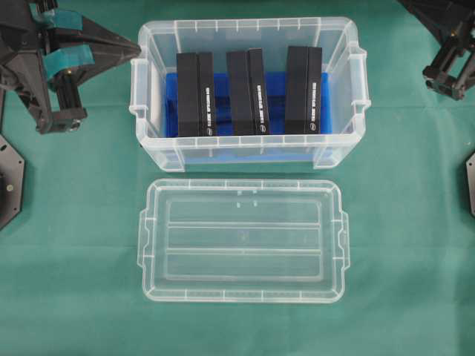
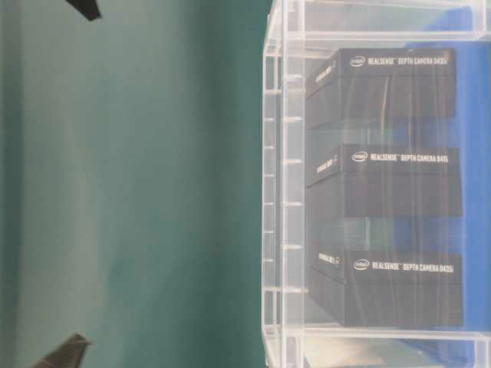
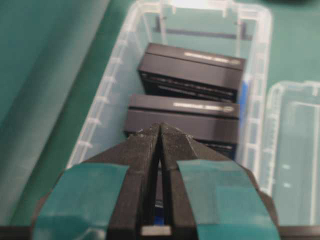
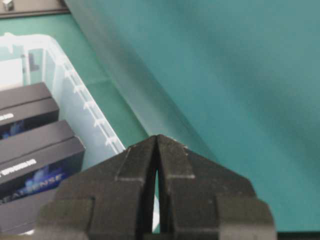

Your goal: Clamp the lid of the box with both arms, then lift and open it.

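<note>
**A:** Where does the lid (image 1: 243, 241) sit, and how would you expect it to handle?

**B:** It lies flat on the green tabletop (image 1: 415, 222), just near-side of the box (image 1: 249, 159) and apart from it, so the box is already open. I judge the lid light, thin and a bit springy: clear plastic, smooth enough to slip, with rounded corners, a raised rim and two long ridges. The short ends with their small tabs look like the best holds, one per arm, so it doesn't bow or twist.

**A:** And the box?

**B:** A deep clear bin with ribbed walls and side handles, holding a blue insert (image 1: 169, 111) and three black cartons (image 1: 248, 92) standing on edge, printed as RealSense depth cameras. Stiffer and heavier than the lid, I'd guess.

**A:** The arms?

**B:** The left end effector (image 3: 160, 131), teal-taped, has its fingers pressed together, gripping nothing, at the box's far-left corner. The right end effector (image 4: 157, 142), plain black, is likewise closed and empty, beyond the box's far-right corner.
</note>
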Controlling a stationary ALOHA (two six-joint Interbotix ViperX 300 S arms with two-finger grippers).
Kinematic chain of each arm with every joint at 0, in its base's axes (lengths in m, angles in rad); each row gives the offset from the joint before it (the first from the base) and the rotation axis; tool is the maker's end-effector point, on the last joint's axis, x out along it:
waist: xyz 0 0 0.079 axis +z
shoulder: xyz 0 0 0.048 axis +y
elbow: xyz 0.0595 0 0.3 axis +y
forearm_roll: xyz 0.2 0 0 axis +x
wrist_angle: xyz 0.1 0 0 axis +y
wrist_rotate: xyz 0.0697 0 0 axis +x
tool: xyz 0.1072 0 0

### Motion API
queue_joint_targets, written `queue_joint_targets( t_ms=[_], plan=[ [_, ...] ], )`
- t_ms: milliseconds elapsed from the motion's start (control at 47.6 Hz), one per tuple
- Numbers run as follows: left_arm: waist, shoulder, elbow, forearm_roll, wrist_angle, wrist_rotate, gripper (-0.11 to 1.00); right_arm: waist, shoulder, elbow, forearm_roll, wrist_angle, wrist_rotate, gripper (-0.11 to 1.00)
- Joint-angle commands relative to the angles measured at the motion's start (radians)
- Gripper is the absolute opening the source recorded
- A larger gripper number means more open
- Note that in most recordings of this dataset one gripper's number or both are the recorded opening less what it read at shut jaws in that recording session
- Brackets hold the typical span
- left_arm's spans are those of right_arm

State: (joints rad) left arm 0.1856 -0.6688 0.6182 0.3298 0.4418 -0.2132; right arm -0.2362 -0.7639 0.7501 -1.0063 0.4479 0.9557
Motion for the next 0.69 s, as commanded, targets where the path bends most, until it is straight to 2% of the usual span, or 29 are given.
queue_joint_targets(
  t_ms=[0, 231, 673],
  plan=[
    [0.029, -0.021, 0.025, 0.005, -0.061, 0.002, 0.01, -0.041, 0.002, 0.003, -0.003, -0.051, 0.002, 0.00],
    [0.087, -0.051, 0.109, 0.003, -0.135, -0.002, 0.01, -0.081, 0.012, 0.028, -0.005, -0.101, 0.002, 0.00],
    [0.089, -0.054, 0.112, 0.003, -0.140, -0.003, 0.01, -0.083, 0.014, 0.048, 0.000, -0.103, 0.003, 0.00]
  ],
)
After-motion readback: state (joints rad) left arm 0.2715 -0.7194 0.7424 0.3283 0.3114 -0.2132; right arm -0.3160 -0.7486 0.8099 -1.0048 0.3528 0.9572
